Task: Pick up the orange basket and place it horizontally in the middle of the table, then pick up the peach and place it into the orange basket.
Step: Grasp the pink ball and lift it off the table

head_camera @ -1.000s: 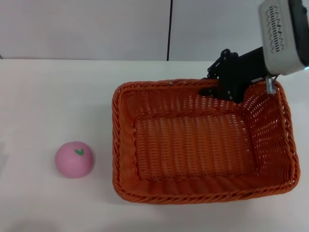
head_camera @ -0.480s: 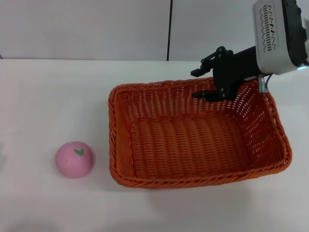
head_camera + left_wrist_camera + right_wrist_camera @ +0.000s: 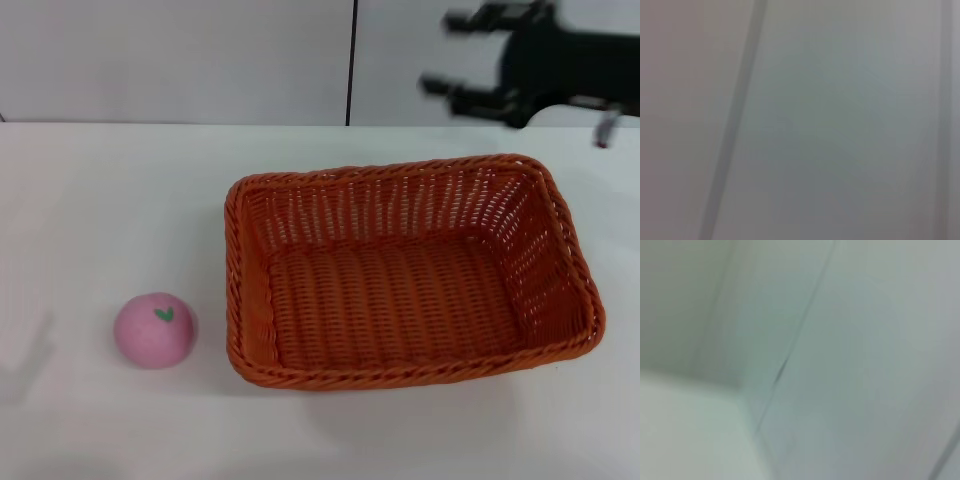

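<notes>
The orange basket (image 3: 405,272) lies flat on the white table (image 3: 100,210), its long side running left to right, right of centre, with nothing inside. The pink peach (image 3: 154,329) sits on the table just left of the basket, apart from it, green leaf mark up. My right gripper (image 3: 450,55) hangs high above the basket's far right corner, against the wall, open and holding nothing. The left gripper is out of the head view. Both wrist views show only blurred grey wall.
A dark vertical seam (image 3: 351,60) splits the wall behind the table. Bare tabletop lies left of the peach and along the front edge.
My right gripper has let go of the basket's far rim and risen well above it. The basket settled flat a little to the left and has stayed there. The peach has not moved.
</notes>
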Robot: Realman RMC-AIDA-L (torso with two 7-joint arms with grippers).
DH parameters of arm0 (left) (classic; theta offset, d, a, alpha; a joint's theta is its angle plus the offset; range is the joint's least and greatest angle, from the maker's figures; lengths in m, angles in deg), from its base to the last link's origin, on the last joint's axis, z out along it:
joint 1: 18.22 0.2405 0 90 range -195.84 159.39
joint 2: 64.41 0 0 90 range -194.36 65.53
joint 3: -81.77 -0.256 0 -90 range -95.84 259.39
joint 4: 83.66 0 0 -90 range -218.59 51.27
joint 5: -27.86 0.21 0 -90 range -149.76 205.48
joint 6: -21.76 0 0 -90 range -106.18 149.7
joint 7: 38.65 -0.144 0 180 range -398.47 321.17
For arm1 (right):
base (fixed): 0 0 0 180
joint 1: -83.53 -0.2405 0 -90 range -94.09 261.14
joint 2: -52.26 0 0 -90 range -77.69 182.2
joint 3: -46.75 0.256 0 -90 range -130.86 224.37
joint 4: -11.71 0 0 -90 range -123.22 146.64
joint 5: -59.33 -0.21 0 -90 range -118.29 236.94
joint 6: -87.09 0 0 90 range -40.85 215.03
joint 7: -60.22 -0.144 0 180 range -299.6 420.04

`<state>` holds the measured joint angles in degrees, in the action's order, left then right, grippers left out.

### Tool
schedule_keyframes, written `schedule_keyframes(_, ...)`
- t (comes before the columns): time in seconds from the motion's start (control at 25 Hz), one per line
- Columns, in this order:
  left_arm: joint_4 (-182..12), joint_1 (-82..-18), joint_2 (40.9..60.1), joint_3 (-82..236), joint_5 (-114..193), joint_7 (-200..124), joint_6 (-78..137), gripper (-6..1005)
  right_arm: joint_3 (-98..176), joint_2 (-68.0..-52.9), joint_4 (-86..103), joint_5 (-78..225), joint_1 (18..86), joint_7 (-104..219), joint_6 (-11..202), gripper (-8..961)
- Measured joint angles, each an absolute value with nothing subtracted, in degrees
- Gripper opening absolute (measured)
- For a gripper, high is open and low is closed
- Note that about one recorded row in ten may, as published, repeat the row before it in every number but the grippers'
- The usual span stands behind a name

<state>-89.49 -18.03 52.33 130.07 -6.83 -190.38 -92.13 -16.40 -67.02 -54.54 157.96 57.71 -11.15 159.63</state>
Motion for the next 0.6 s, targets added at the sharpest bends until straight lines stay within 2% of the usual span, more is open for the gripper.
schedule_keyframes(0.04, -94.09, -19.77, 51.69, 124.45, -6.84, -187.32, -93.68, 744, -16.41, -67.03, -53.83, 143.90, 63.34, -4.70, 160.01, 631)
schedule_keyframes(0.08, -94.09, -19.77, 51.69, 124.45, -6.84, -187.32, -93.68, 744, -16.41, -67.03, -53.83, 143.90, 63.34, -4.70, 160.01, 632)
schedule_keyframes(0.24, -101.00, -23.19, 51.71, 115.20, -6.84, -182.19, -94.48, 741, -17.46, -67.15, -44.41, 110.14, 74.45, 10.76, 170.75, 633)
schedule_keyframes(0.36, -103.43, -24.58, 52.55, 112.92, -6.86, -181.68, -92.99, 740, -17.32, -67.15, -39.00, 100.64, 76.47, 12.82, 177.36, 632)
schedule_keyframes(0.44, -104.45, -25.43, 53.06, 111.43, -6.85, -181.62, -91.44, 739, -15.48, -66.93, -29.06, 91.09, 77.27, 13.47, 187.45, 633)
schedule_keyframes(0.6, -104.08, -27.11, 53.66, 107.81, -6.86, -181.88, -86.10, 736, -13.36, -66.97, -20.13, 85.24, 76.98, 13.57, 193.46, 633)
